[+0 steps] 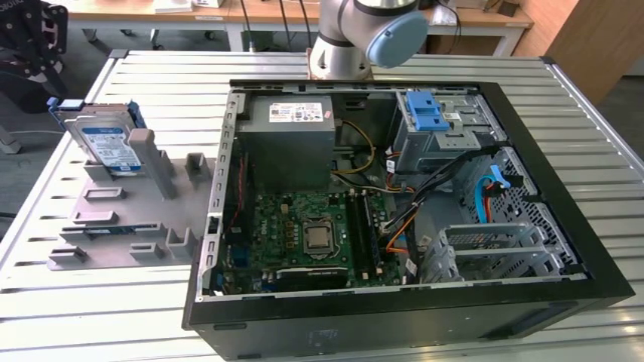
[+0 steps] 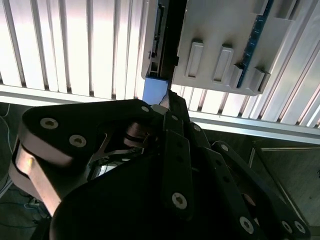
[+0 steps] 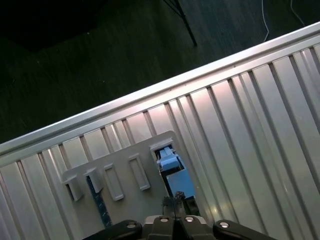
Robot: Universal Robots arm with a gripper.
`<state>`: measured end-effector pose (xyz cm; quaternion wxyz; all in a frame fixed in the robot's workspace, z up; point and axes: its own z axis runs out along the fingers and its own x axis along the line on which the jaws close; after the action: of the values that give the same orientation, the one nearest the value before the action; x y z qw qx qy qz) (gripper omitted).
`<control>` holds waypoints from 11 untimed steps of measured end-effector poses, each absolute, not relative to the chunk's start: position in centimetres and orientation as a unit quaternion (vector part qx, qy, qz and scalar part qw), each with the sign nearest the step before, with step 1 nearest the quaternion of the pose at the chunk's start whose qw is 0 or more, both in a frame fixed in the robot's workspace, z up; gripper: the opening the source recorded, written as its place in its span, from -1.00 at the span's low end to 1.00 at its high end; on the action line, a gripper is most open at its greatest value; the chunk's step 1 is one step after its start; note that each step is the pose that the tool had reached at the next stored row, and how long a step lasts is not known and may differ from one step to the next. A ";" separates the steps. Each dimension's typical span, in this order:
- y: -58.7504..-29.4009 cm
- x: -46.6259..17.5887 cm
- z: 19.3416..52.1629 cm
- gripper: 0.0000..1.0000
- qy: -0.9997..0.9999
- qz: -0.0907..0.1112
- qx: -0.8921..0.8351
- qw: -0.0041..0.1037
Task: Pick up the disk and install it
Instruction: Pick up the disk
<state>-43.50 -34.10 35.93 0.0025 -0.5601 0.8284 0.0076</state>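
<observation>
You see the disk (image 1: pixel 105 143) standing upright in the grey holder (image 1: pixel 111 205) on the desk (image 1: pixel 60 302), at the exterior view's left; your pincer (image 3: pixel 174 202) hangs above it, fingers together, holding nothing

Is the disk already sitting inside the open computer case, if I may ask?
No, the disk stands upright in the grey rack beside the case, at the exterior view's left.
</observation>
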 end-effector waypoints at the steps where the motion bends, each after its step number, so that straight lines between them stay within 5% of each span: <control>1: -33.9 -43.5 35.9 -0.79 0.828 0.007 -0.561 0.003; 11: -33.7 -43.5 35.6 -0.77 0.786 0.006 -0.619 0.002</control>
<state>-43.50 -33.74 35.60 0.0022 -0.6187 0.7856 0.0064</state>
